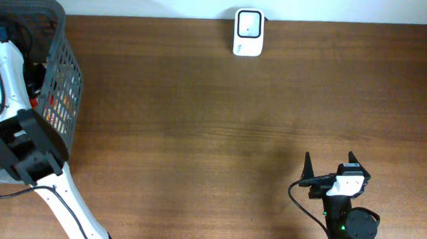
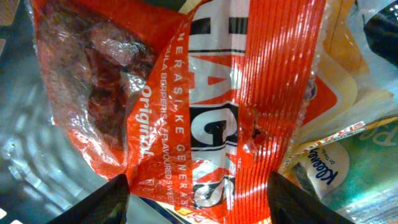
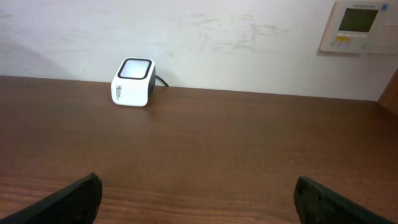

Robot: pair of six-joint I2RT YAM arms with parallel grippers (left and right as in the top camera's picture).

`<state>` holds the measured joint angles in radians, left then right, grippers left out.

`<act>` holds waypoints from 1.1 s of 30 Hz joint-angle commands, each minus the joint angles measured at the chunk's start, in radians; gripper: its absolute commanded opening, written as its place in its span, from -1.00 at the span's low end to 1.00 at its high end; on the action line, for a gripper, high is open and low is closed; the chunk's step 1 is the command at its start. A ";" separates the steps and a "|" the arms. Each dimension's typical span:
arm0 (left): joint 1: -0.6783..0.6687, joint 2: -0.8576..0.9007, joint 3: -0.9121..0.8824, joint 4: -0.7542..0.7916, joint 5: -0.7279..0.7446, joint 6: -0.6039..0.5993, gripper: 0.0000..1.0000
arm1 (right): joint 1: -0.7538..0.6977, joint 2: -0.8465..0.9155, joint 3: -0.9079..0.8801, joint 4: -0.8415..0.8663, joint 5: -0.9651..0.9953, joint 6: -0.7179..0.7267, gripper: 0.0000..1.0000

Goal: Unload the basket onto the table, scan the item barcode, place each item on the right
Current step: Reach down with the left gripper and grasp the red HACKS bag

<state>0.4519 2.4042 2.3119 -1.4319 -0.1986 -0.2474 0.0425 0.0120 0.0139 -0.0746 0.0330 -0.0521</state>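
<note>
Nearest me, by the near edge of the tabletop (image 1: 198,133) towards its right corner, the right claw (image 1: 329,162) is parked with its fingers spread wide and nothing between them, pointing across the bare wood at the far edge. Over at the near left corner the left arm (image 1: 63,192) bends up and dips into the grey basket (image 1: 62,75) that hangs over the left edge. Down inside it, the left claw (image 2: 199,199) is spread, one finger either side of the lower end of a crinkly orange snack packet (image 2: 205,112). I can't tell whether the pads are touching the film, and it doesn't look pinched yet. That packet, the thing to be scanned, lies on top of other packets, a pale yellow one (image 2: 336,93) and a greenish one (image 2: 354,162) just beside it on the right. Farthest off, the small white scanner (image 1: 248,22) stands at the far edge of the tabletop, a little right of the middle, against the wall. So I'd say this is the picking-up step. Next, the left claw needs to close firmly on the slippery wrapper without snagging a neighbour, lift it out of the basket, and carry it across to the scanner with the barcode, which I can't see from here, turned towards the window.
</note>
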 commanded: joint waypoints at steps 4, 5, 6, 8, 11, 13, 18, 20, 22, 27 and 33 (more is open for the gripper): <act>0.007 0.055 -0.017 -0.021 -0.005 0.002 0.05 | -0.005 -0.006 -0.008 -0.004 0.005 0.008 0.97; 0.007 0.055 -0.017 -0.024 -0.005 0.002 -0.06 | -0.005 -0.006 -0.008 -0.004 0.005 0.008 0.97; 0.007 0.055 -0.017 -0.025 -0.005 0.002 -0.08 | -0.005 -0.006 -0.008 -0.004 0.005 0.008 0.97; 0.007 0.055 -0.017 -0.027 -0.004 0.002 -0.05 | -0.005 -0.006 -0.008 -0.004 0.005 0.008 0.97; 0.008 0.055 -0.017 -0.019 -0.005 0.002 0.96 | -0.005 -0.006 -0.008 -0.004 0.005 0.008 0.97; 0.007 0.055 -0.017 0.001 -0.004 0.011 0.99 | -0.005 -0.006 -0.008 -0.004 0.005 0.008 0.97; 0.007 0.055 -0.019 0.056 -0.007 0.036 0.98 | -0.005 -0.006 -0.008 -0.004 0.005 0.008 0.97; 0.007 0.055 -0.019 0.070 -0.008 0.036 0.99 | -0.005 -0.006 -0.008 -0.004 0.005 0.008 0.97; 0.007 0.059 -0.019 0.075 -0.008 0.036 1.00 | -0.005 -0.006 -0.008 -0.004 0.005 0.008 0.97; 0.006 0.106 -0.020 0.067 -0.004 0.036 0.75 | -0.005 -0.006 -0.008 -0.004 0.005 0.008 0.97; 0.011 0.111 -0.019 0.060 -0.005 0.036 -0.92 | -0.005 -0.006 -0.008 -0.004 0.005 0.008 0.97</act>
<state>0.4519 2.4092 2.3009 -1.3647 -0.1951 -0.2192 0.0425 0.0120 0.0135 -0.0746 0.0330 -0.0517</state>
